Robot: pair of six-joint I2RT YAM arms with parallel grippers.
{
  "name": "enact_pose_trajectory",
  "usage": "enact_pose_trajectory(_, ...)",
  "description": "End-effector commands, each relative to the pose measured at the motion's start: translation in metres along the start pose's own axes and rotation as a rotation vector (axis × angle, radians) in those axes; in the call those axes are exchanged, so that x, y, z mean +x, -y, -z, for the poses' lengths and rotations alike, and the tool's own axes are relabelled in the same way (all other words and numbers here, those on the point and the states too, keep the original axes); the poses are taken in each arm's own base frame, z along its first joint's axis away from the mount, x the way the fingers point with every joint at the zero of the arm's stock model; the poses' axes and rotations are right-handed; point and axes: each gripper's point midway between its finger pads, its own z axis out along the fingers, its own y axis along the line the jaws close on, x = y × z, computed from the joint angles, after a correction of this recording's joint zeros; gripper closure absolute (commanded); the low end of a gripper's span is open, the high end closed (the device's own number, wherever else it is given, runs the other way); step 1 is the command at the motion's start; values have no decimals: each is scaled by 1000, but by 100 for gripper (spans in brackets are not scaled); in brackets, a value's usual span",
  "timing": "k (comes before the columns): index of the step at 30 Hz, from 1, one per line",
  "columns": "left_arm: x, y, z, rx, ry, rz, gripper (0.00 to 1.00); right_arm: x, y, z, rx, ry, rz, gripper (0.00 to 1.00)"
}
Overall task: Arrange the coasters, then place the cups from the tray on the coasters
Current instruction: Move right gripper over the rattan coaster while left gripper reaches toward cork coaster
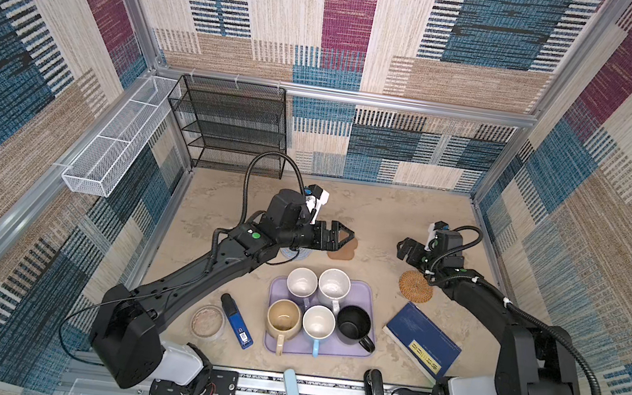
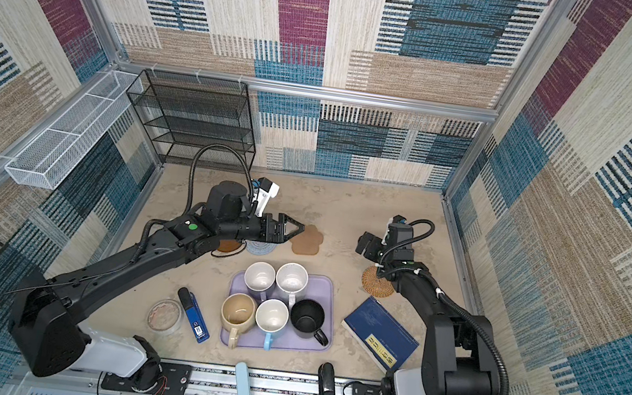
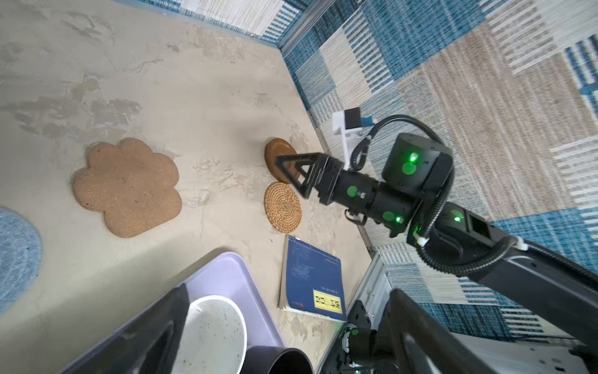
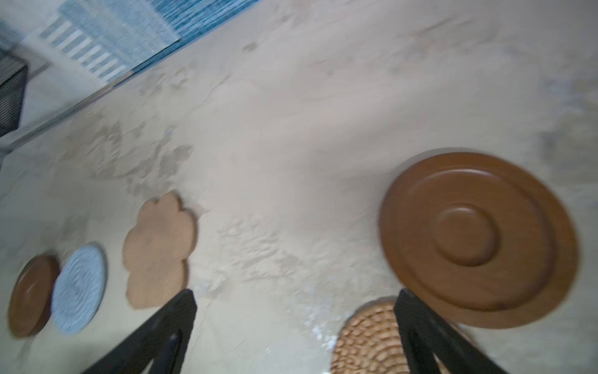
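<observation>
Right wrist view: the right gripper (image 4: 295, 293) has its jaws wide apart and empty, with a brown wooden coaster (image 4: 479, 239) at frame right and the rattan coaster (image 4: 369, 340) at the bottom edge. In a top view the left gripper (image 1: 344, 234), likewise spread and empty, hangs mid-frame by the flower-shaped coaster (image 1: 344, 253); five mugs (image 1: 318, 324) sit on the lavender tray (image 1: 363, 297) below.

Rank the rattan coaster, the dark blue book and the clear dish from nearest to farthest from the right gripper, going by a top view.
From the right gripper, in a top view:
1. Rattan coaster, just in front of it.
2. Dark blue book, farther forward on the right.
3. Clear dish, far across, front left.
</observation>
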Motion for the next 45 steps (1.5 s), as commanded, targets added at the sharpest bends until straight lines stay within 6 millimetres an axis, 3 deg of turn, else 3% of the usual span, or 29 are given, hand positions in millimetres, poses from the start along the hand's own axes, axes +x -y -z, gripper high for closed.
enact_pose_trajectory(1, 0, -5, -11, -37, -10, -40, 2, -5, 7, 5, 17, 19, 12, 0)
enact_pose_trajectory(4, 4, -4, -22, -32, -34, -40, 2, 14, 16, 5, 38, -39, 8, 2)
enact_pose_trajectory(8, 8, -4, -34, -24, -61, -23, 2, 53, 17, 6, -5, -145, -23, 11)
enact_pose_trajectory(11, 9, -6, -39, -33, -72, -26, 2, 70, 25, 7, 15, -174, -23, 13)
enact_pose_trajectory(17, 12, -20, -47, -108, -131, -78, 2, 88, 26, -1, 1, -225, -10, 26)
enact_pose_trajectory(23, 7, -14, -43, -71, -119, -79, 2, 101, 19, -14, 44, -276, 40, 36)
enact_pose_trajectory(28, 13, -20, -47, -67, -139, -52, 2, 104, 1, -35, 14, -319, 59, 42)
enact_pose_trajectory(35, 15, -37, -36, -149, -128, -58, 2, 88, -20, -70, -40, -337, 66, 48)
enact_pose_trajectory(39, 16, -41, -34, -155, -117, -46, 2, 85, -35, -85, -49, -353, 98, 49)
enact_pose_trajectory(45, 21, -46, -36, -159, -124, -28, 2, 83, -41, -103, -48, -372, 103, 49)
